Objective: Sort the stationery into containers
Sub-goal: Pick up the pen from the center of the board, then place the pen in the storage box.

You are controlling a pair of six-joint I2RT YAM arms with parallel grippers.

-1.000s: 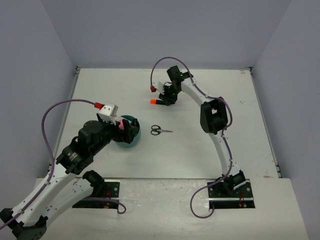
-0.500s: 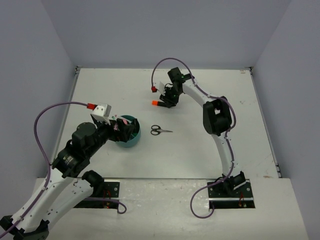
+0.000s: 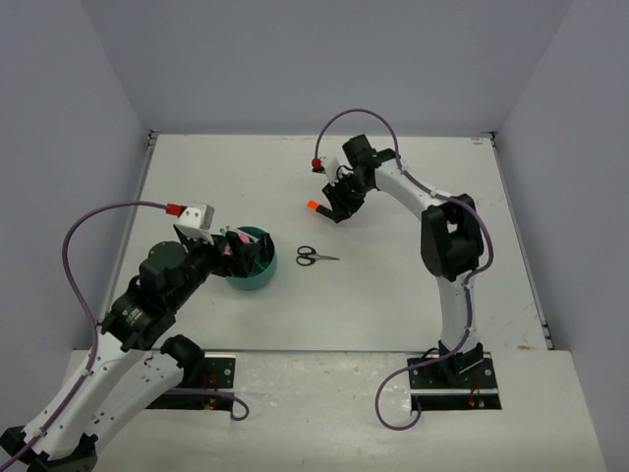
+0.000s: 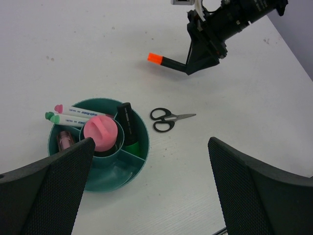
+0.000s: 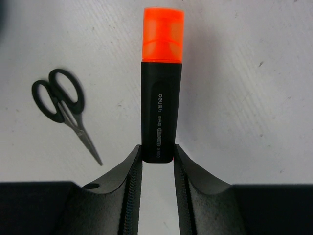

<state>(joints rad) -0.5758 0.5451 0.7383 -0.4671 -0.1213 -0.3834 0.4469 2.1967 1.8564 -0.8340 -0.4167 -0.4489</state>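
Right pincer (image 5: 157, 152) was pinching the orange-capped black highlighter (image 5: 161, 112) by its very tail end, cap pointing away, over the far middle of the surface (image 3: 413, 285), well apart from the teal organizer (image 4: 139, 128). Whether it was fully clear of the surface was hard to tell. Risk: with such a short bite on the tail, the long body could pivot or slip out during the carry. The black-handled scissors (image 4: 168, 119) lay loose between highlighter and organizer, so a low pass could knock them. Left pincer (image 4: 150, 142) was spread wide, holding nothing, hanging right above the organizer. If it isn't pulled away, the arms could collide at the drop. The compartments already held a green-capped highlighter (image 4: 126, 125), two white pens (image 4: 80, 115) and a pink tube (image 4: 100, 133). A tilted release could therefore catch on a divider or land outside.
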